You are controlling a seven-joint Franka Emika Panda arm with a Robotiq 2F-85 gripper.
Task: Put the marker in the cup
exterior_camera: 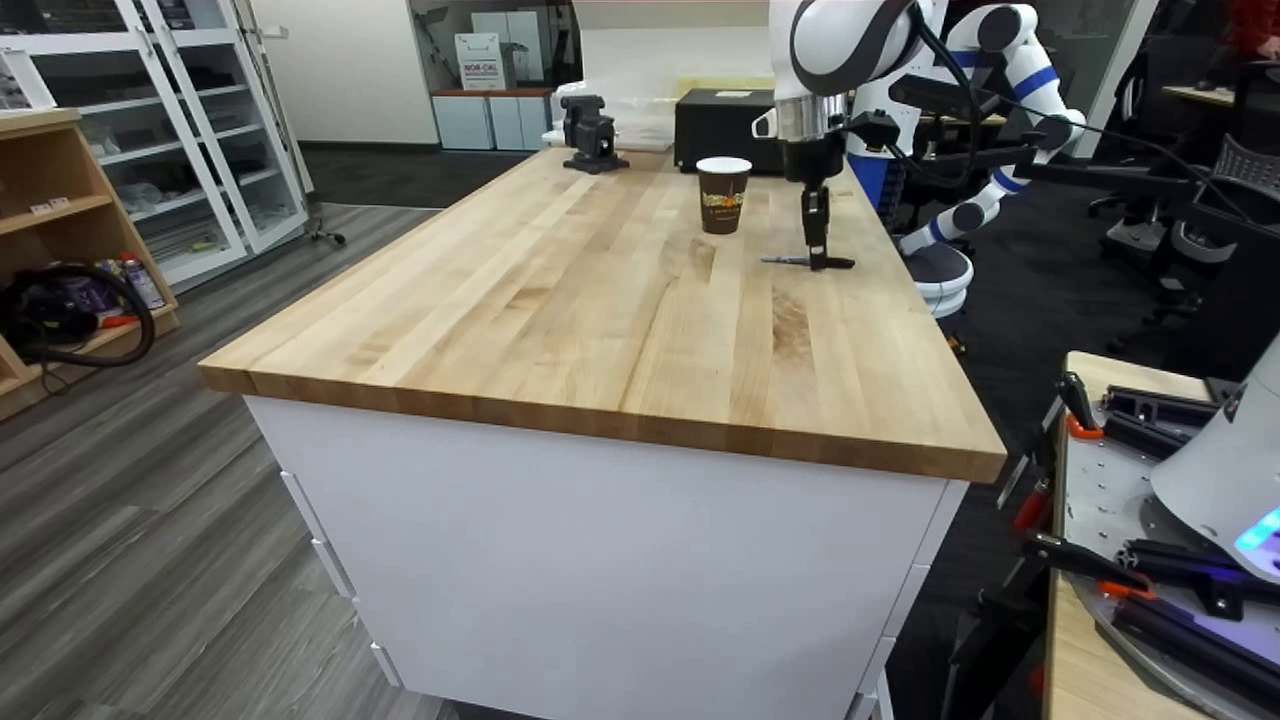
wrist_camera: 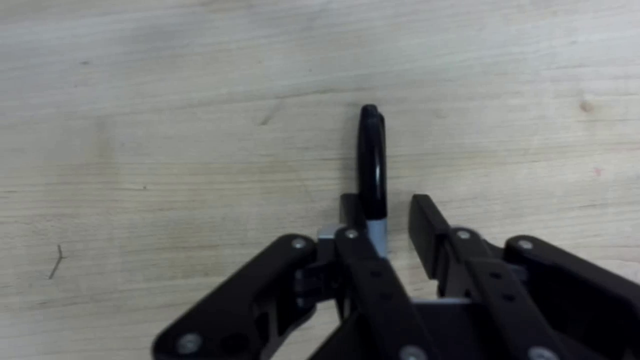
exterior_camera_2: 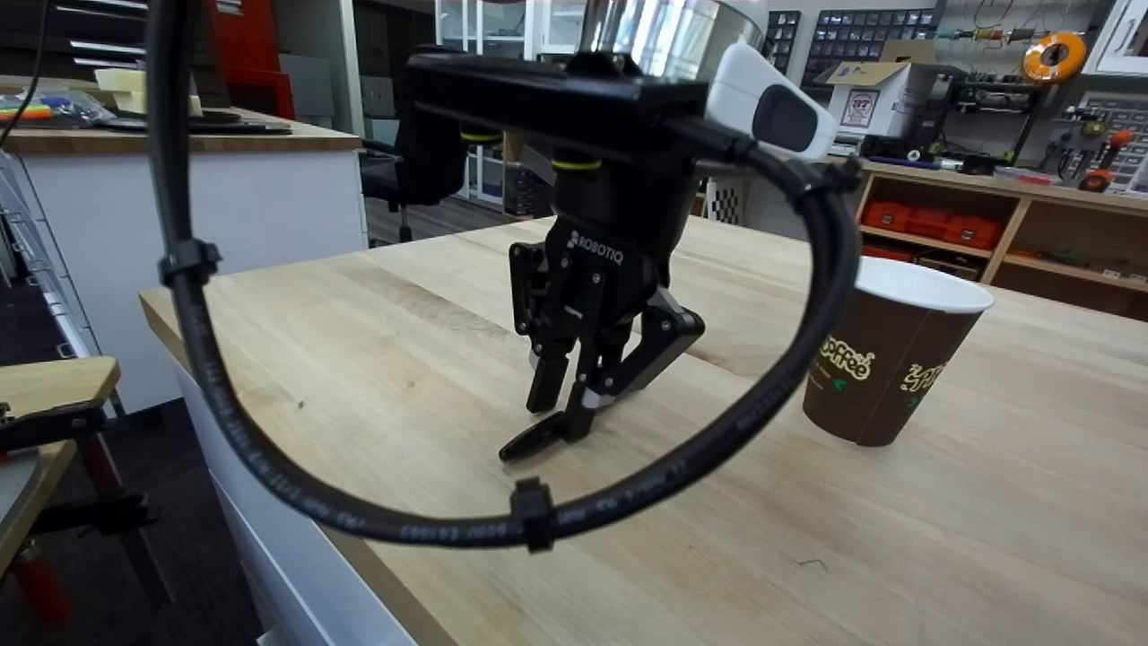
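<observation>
The marker [wrist_camera: 372, 165] has a black cap and a grey body. It lies flat on the wooden table and also shows in both exterior views [exterior_camera: 838, 264] [exterior_camera_2: 531, 438]. My gripper [wrist_camera: 386, 215] is open, with its fingers down at the table on either side of the marker. The marker lies close against the left finger in the wrist view, with a gap to the right finger. The lower part of the marker is hidden behind that left finger. The dark-brown cup [exterior_camera: 722, 200] with a pale rim stands upright, apart from the gripper [exterior_camera_2: 563, 411]; it also shows nearby in an exterior view [exterior_camera_2: 865, 386].
The wooden table's edge [exterior_camera: 600, 412] runs along the front. A black box [exterior_camera: 728, 130] and a black vise-like object [exterior_camera: 592, 135] stand at the far end. A thick black cable [exterior_camera_2: 448, 529] loops from the arm. Another robot arm [exterior_camera: 1035, 85] stands beyond the table.
</observation>
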